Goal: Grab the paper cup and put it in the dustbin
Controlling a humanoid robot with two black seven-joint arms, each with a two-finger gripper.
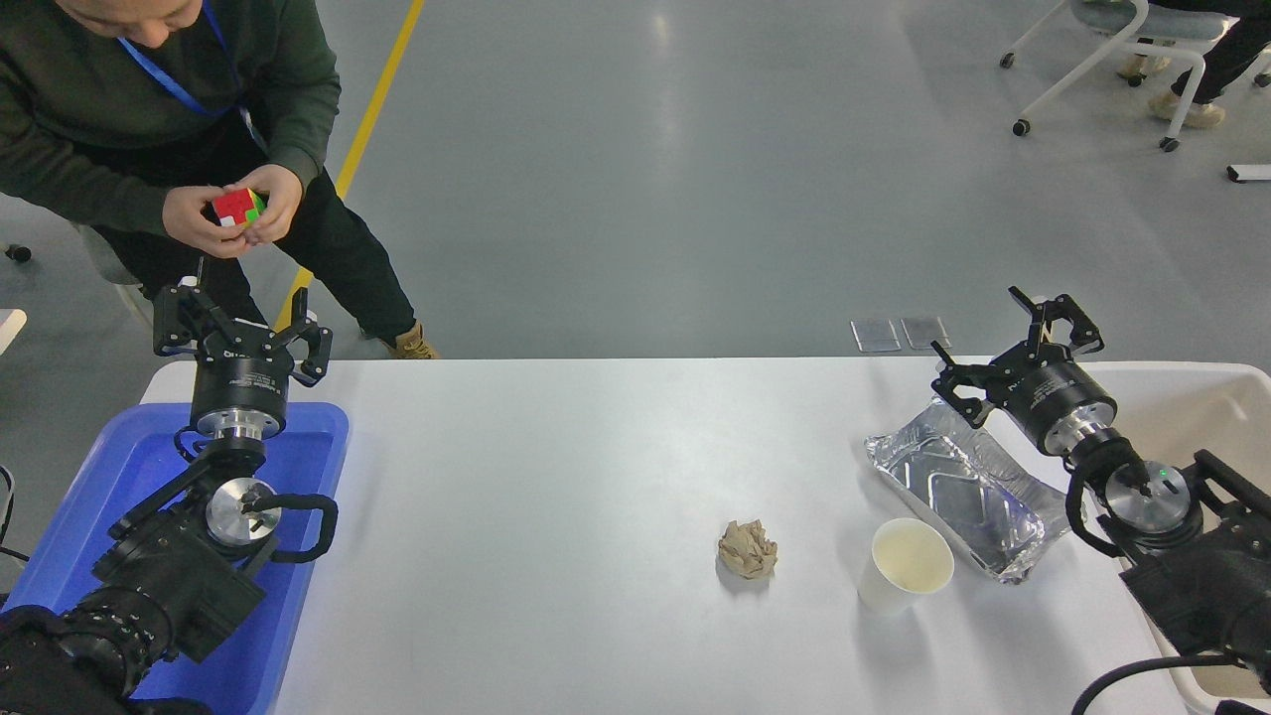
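Observation:
The white paper cup stands upright on the white table, near the front right, its cream inside showing. The beige dustbin stands at the table's right edge, mostly hidden behind my right arm. My right gripper is open and empty, raised near the table's far right edge, well behind the cup and over the far end of a foil tray. My left gripper is open and empty, parked above a blue tray at the left.
A shiny foil tray lies just right of and behind the cup. A crumpled brown paper ball lies to the cup's left. A blue plastic tray sits at the left. A person sits at the far left holding a coloured cube.

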